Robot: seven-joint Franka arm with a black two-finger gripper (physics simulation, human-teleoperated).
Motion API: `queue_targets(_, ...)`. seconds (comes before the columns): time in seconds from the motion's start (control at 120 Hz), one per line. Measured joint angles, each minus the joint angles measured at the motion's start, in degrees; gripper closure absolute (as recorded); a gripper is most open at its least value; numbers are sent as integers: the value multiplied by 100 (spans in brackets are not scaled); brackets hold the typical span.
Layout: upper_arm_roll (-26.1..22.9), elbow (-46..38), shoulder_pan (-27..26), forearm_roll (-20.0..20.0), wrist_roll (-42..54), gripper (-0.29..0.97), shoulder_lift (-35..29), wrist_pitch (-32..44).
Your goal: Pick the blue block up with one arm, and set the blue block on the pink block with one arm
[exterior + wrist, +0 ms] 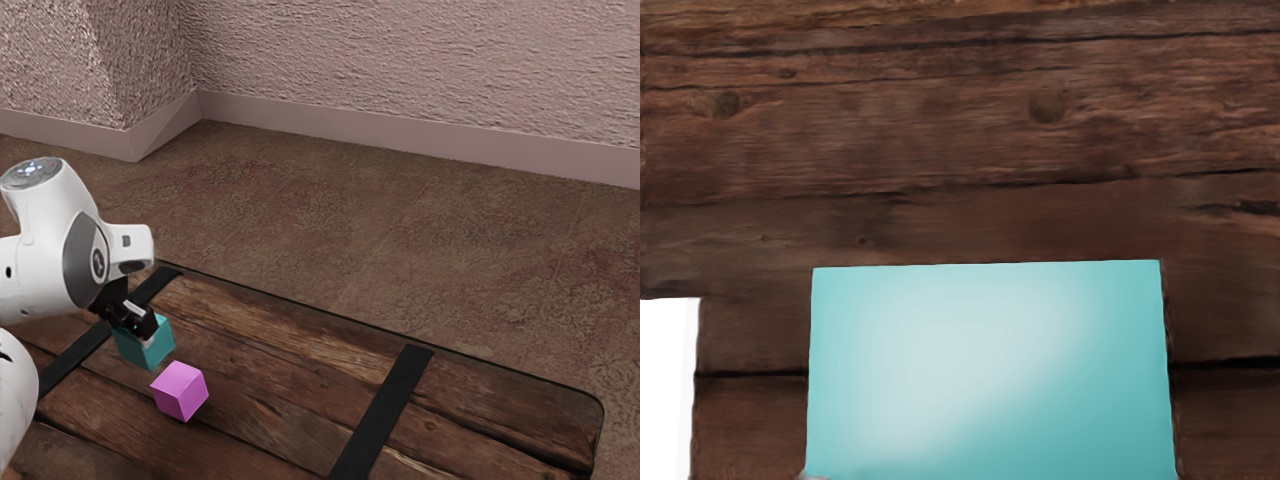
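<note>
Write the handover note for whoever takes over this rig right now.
Gripper: at the top of the blue block. These views cannot confirm a grasp.
Blue block: at the wooden table, toward the exterior view's left. I cannot tell if it is lifted.
Pink block: on the table just in front of the blue block, apart from it, with nothing on top.
Done: the approach to the blue block.
Left: confirm the grasp, lift, set the blue block on the pink block.

Even diffuse light, moderate brightness; pale sheen across blue block (985, 370) top, wrist view.
</note>
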Motion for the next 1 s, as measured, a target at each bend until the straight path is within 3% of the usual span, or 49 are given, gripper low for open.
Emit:
queue_targets(0.342,-2,25,414,-10,402,50,54,36)
queue_targets(0.567,-2,27,-56,-20,562,50,45,46)
queue_targets(1.0,-125,183,194,-63,740,52,177,212)
